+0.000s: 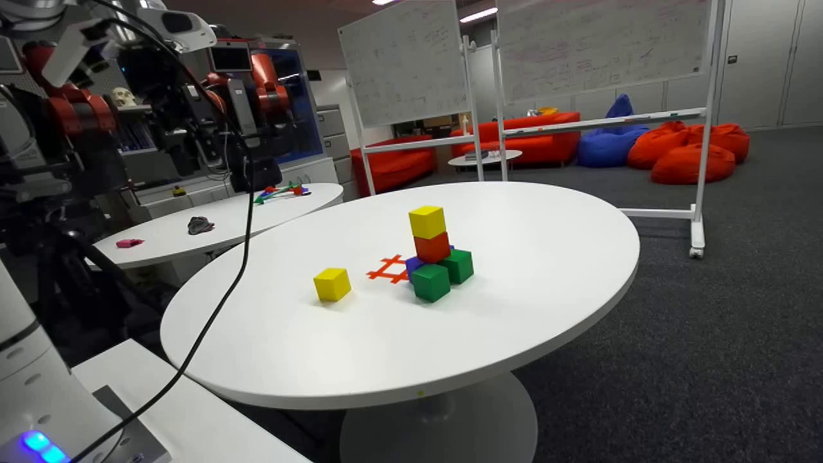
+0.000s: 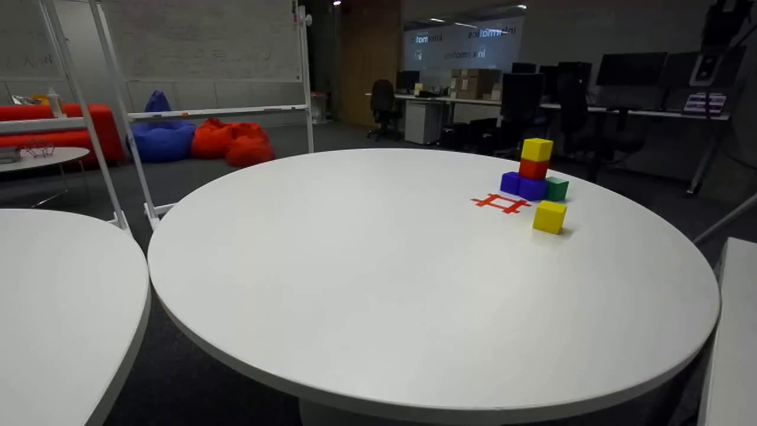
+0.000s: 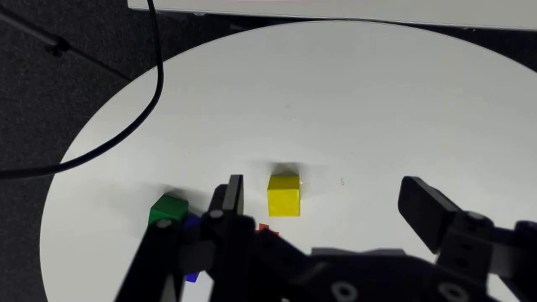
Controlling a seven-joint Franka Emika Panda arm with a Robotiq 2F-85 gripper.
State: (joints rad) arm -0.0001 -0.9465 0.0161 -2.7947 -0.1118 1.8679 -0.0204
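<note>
My gripper (image 3: 323, 186) hangs above the table with its jaws wide apart and nothing between them. Below it in the wrist view, a loose yellow cube (image 3: 284, 201) appears nearer the left finger (image 3: 233, 195). Both exterior views show that cube (image 1: 332, 285) (image 2: 549, 217) alone on the white round table (image 1: 514, 212). Beside it rises a stack: a yellow cube (image 1: 427, 222) on a red cube (image 1: 433, 247), over a base of blue cubes (image 2: 533, 189) and green cubes (image 1: 431, 283). In the wrist view the left finger hides much of the stack; a green cube (image 3: 170, 207) shows.
Red tape marks (image 1: 388, 269) (image 2: 501, 203) form a crossed grid on the tabletop near the stack. A black cable (image 1: 247, 238) (image 3: 157, 84) loops down from the arm. Another white table (image 2: 59, 296) adjoins, and a white bench (image 1: 186, 411) stands at the robot's base.
</note>
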